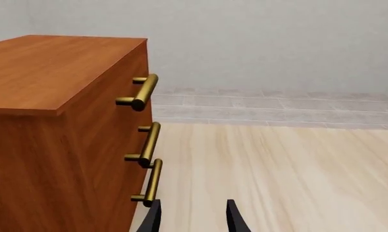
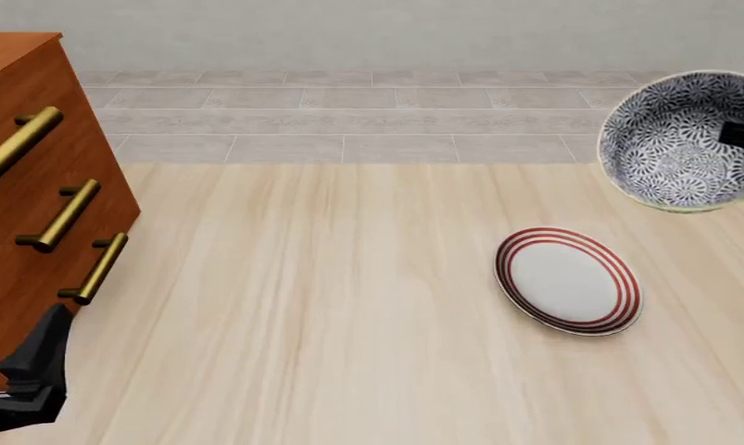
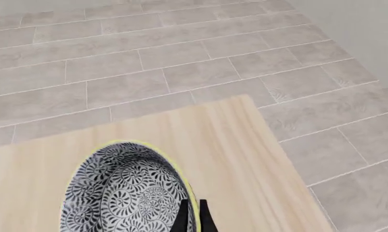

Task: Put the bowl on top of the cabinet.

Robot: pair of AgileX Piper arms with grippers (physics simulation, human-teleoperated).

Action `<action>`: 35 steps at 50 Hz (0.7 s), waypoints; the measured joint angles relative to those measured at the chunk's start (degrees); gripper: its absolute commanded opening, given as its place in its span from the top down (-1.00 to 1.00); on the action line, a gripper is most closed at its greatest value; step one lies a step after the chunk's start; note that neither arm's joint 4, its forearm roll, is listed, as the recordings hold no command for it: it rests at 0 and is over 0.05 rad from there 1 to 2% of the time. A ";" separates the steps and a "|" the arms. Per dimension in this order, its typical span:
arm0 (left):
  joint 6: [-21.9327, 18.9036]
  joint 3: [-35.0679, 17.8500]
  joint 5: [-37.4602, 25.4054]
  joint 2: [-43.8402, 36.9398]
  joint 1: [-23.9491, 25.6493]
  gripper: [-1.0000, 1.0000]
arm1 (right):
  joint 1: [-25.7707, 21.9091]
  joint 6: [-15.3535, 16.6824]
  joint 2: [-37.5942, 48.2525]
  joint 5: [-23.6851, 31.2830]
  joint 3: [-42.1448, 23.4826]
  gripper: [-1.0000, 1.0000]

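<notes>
Fingers of the right gripper pinch the bowl by its pale yellow rim, holding it raised and tilted at the front view's far right, its dense blue-black floral inside facing the camera. Left gripper fingers stand apart, holding nothing, beside the reddish-brown cabinet with three brass handles. A red-ringed white plate lies below the bowl.
</notes>
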State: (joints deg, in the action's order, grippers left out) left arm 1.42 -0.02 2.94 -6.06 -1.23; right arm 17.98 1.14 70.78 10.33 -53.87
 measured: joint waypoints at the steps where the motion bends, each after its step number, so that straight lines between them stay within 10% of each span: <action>1: 0.01 0.00 0.00 0.03 0.01 -1.00 | -0.38 -0.04 -0.13 0.11 -0.09 1.00; 35: 0.18 0.00 0.69 -0.37 0.18 -1.00 | -13.02 -0.76 -3.64 1.06 -1.03 1.00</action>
State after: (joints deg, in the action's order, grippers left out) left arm 1.59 -0.02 3.64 -6.43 -1.05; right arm 4.96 0.38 67.14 11.39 -54.90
